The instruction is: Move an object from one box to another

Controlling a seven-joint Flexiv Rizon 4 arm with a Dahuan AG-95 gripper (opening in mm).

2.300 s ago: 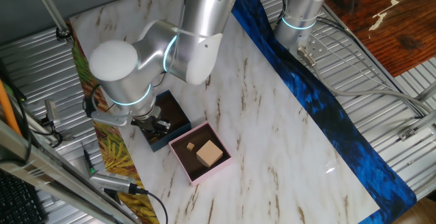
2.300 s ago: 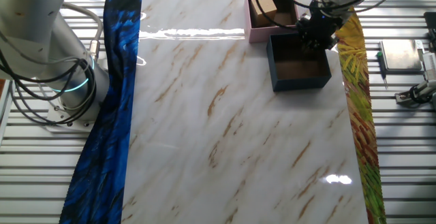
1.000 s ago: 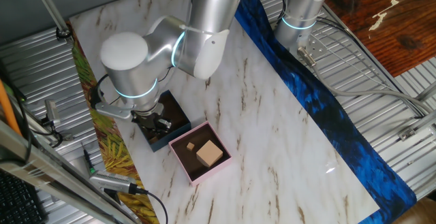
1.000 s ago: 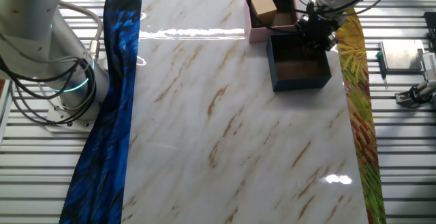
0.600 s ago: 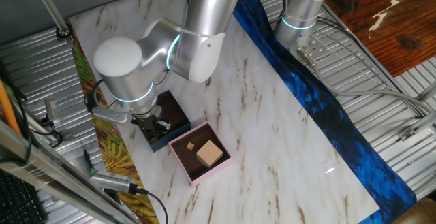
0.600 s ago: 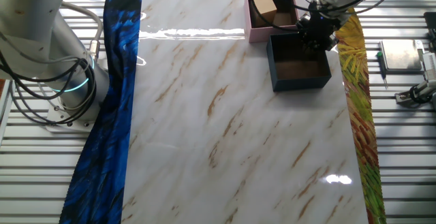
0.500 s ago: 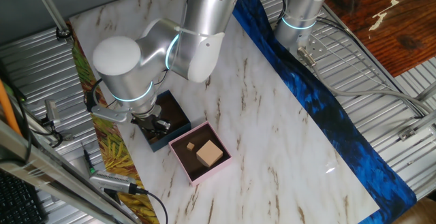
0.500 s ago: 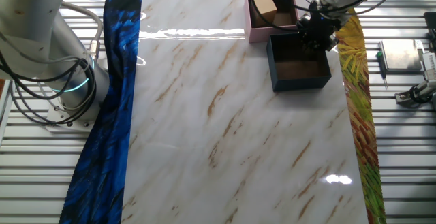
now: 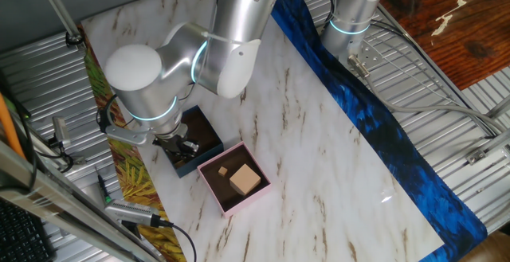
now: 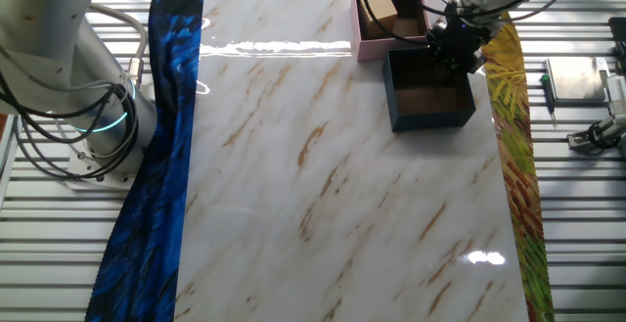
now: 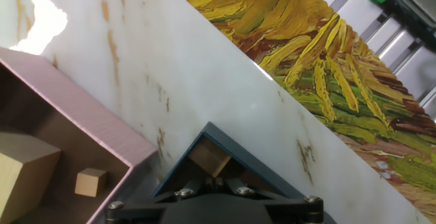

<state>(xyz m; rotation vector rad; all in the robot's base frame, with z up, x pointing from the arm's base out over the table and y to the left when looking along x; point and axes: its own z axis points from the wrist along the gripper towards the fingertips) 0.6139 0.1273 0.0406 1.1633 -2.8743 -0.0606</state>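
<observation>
In the hand view we find the gripper (image 11: 212, 183) low over the corner of the dark blue box (image 11: 272, 166), with only the bare brown floor showing in that corner directly ahead of it. The claw is clenched. We judge the small cube in the pink box light, rigid and dry-surfaced, unlikely to slip or crush; its flat opposite faces are the place to take hold. Just beyond, touching the blue box, stands the pink box (image 11: 88, 118), holding a small cube (image 11: 90, 181) and a larger wooden block (image 11: 24, 173). Farther out lie the marble tabletop (image 11: 197, 67) and a yellow patterned strip (image 11: 327, 60).
</observation>
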